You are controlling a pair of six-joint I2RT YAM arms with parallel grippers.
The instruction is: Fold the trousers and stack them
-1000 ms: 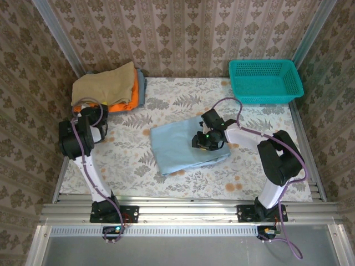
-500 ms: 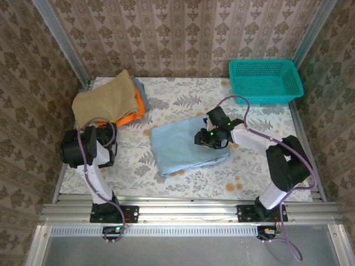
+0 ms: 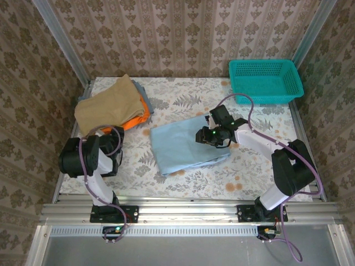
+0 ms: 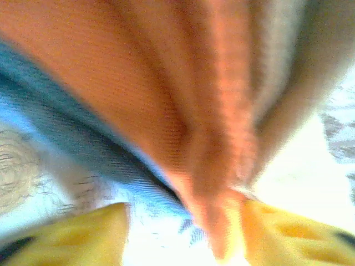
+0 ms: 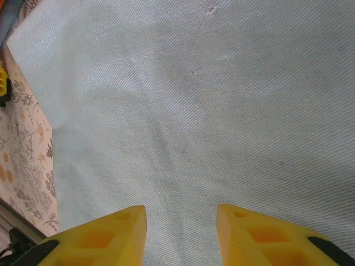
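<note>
At the near left of the table, the left gripper has just let go: its yellow fingers now stand apart, with the edge of the orange folded garment hanging between them, no longer pinched. The stack it was pulling has come nearer and turned a little, so its corner now lies close to the trousers, with a narrow strip of bare table between. That looks like the stack being set within reach for the trousers to go on top.

In the middle, the trousers lie folded into a flat pale-blue rectangle, their near edge well clear of the near rail. The right gripper has shifted slightly farther along their right part; its jaws stand partly open over smooth cloth, with no fold between them (not yet a grip, by my reading).

Farther left, the tan folded garment tops the stack, close to the left frame. Open room lies beyond the trousers, up to the teal basket in the far right corner.
</note>
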